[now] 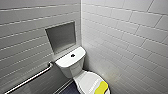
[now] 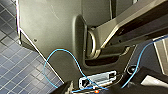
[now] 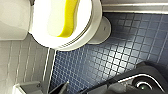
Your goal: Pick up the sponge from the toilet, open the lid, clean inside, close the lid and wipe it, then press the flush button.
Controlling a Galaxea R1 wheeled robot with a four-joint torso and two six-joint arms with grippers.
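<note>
Sponge point(image 1: 101, 88): lies on the closed lid point(image 1: 87, 79) of the toilet point(image 1: 71, 63), near the front rim.
Right gripper point(image 3: 50, 89): wide or narrow, cannot tell.
Hazard: lid looks glossy, so a glancing approach could skid the sponge onto the floor point(image 3: 120, 50).

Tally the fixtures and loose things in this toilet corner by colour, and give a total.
White: 2, the toilet and its lid
Yellow: 1, the sponge
Dark: 1, the flush button
Silver-grey: 2, the grab rail and the wall panel
Total: 6
</note>
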